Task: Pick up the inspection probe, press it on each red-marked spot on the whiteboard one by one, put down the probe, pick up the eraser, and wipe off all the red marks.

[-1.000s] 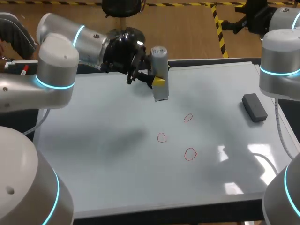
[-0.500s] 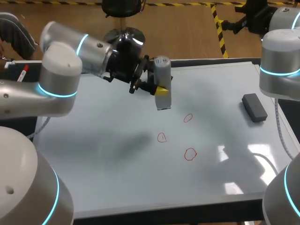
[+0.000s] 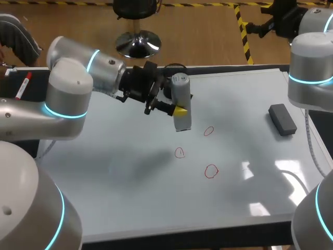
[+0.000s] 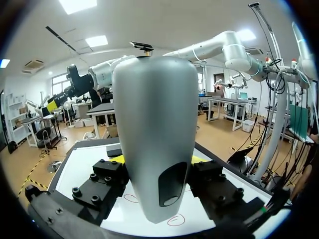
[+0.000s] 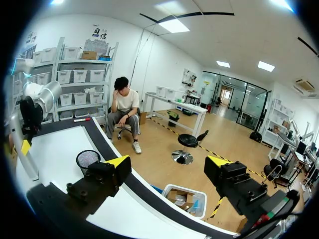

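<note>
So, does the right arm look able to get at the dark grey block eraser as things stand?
Probably yes: the dark grey block eraser lies alone on the whiteboard beside the right arm, and the left gripper holds the grey probe well away.

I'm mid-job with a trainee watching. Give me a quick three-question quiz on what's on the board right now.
1. True or false: the left gripper is shut on the probe.
2. How many red marks are on the whiteboard?
3. Where is the eraser? A: in the left gripper. B: lying on the whiteboard near its right edge. C: on top of a red mark.
Key: 1 true; 2 three; 3 B.
</note>
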Robot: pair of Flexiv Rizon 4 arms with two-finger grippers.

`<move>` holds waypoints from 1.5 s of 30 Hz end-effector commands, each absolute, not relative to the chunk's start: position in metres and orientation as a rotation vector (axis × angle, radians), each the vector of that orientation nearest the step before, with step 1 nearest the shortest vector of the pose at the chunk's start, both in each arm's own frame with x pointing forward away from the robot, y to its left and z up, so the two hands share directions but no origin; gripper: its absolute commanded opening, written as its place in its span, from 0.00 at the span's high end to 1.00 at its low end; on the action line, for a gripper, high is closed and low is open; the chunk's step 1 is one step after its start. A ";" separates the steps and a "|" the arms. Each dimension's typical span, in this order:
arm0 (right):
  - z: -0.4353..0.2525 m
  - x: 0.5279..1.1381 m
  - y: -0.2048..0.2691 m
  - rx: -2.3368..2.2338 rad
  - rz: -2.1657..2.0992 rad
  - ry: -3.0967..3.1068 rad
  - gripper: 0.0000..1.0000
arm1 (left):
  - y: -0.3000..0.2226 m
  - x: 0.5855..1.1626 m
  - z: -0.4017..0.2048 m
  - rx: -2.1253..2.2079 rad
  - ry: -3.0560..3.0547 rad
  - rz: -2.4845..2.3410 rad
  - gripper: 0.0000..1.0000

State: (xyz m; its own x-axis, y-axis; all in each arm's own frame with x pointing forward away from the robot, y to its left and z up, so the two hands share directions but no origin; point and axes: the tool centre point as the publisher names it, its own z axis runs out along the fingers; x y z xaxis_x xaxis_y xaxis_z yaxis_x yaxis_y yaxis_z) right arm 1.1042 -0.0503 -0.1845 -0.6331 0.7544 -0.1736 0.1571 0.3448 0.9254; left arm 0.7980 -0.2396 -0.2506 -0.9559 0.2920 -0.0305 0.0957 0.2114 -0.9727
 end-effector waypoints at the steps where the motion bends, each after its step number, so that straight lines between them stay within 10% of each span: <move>1: -0.184 1.104 -0.050 0.793 1.291 2.013 0.00 | -0.240 0.792 -0.255 -0.372 -2.311 1.854 1.00; 45: -0.184 1.104 -0.050 0.793 1.291 2.013 0.00 | -0.233 0.759 -0.310 -0.323 -2.330 1.769 1.00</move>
State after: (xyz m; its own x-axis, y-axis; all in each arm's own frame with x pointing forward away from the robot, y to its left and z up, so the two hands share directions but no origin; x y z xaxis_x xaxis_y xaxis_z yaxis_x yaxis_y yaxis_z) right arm 1.1042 -0.0503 -0.1845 -0.6330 0.7544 -0.1736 0.1571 0.3448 0.9254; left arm 0.7590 -0.2325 -0.3089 -0.9560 0.2922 0.0261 0.0543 0.2636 -0.9631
